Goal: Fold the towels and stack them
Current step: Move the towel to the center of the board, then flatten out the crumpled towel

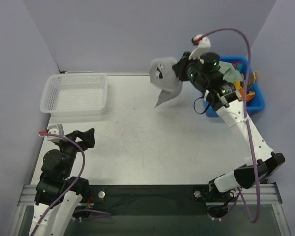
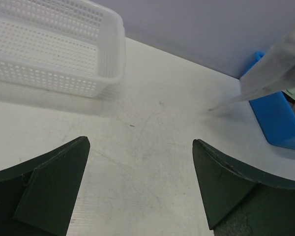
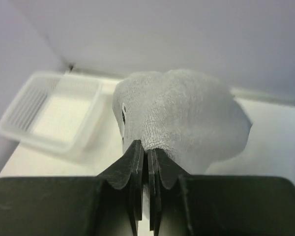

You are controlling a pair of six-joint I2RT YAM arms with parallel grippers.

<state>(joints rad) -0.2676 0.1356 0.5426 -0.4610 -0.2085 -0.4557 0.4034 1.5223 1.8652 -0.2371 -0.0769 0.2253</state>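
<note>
**Obs:** Grip status?

**Me:** My right end effector (image 3: 147, 153) is pinched together on a bunched edge of the grey towel (image 1: 165, 78). The cloth hangs in the air over the far side of the surface (image 1: 137, 142), left of the blue bin (image 1: 256, 102). My left end effector (image 2: 141, 142) is spread wide with nothing in it, well above the surface at the near left.

**Obs:** What could go wrong?

**Me:** It is a small bite on soft cloth, so a quick swing could tug it loose. If I lay it down bunched as it hangs, it probably lands creased and folds crooked. More towels (image 1: 233, 74) sit in the bin right beside my right arm, and a careless sweep might drag one out.

**Obs:** Do the views differ?

**Me:** Only the right wrist view shows the fingers meeting on the cloth. Only the top view shows the whole drape and what is in the bin. The left wrist view catches the towel's pointed lower tip close over the surface, though I cannot tell if it touches. It also gives a close look at the white basket (image 2: 54, 49).
</note>
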